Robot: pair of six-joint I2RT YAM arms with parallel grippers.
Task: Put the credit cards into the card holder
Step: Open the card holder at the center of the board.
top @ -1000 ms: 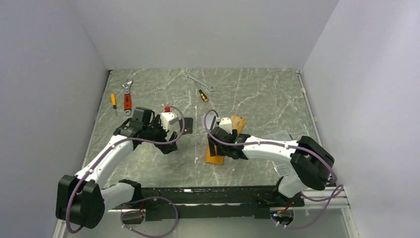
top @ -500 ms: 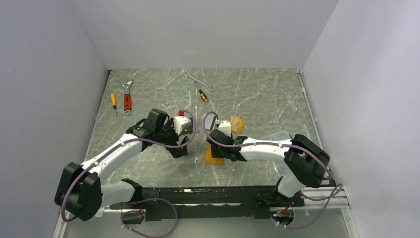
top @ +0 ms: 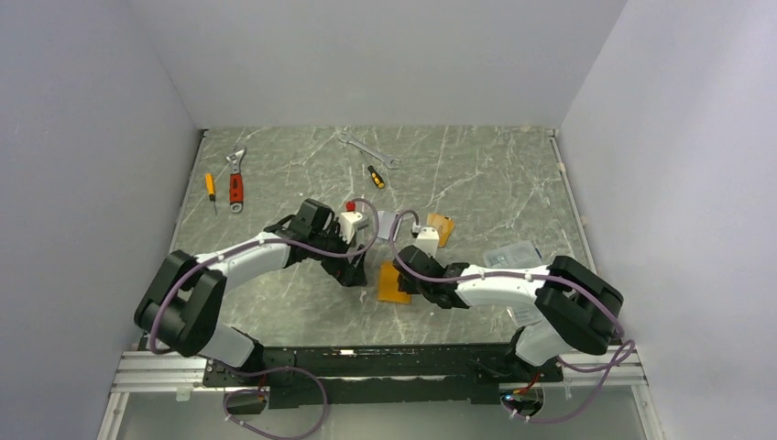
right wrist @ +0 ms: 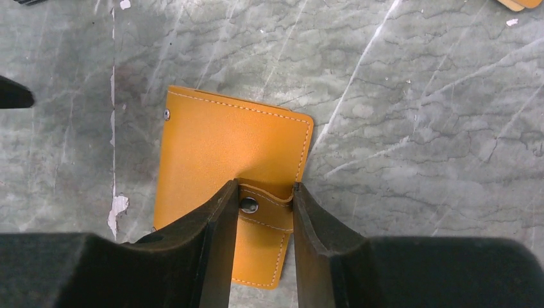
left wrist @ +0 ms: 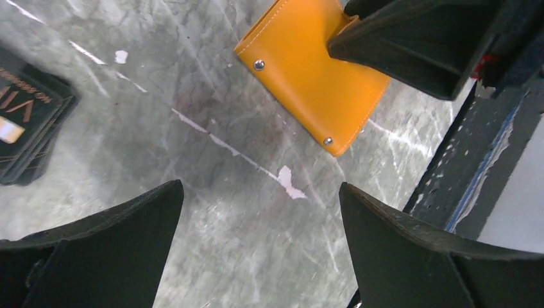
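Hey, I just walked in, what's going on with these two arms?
The right gripper is on the closed orange holder, its jaws against either side of the snap tab; whether it grips yet is unclear. The left gripper hovers wide open over the table beside the holder, holding nothing. Orange cards lie apart on the table, not yet in the holder.
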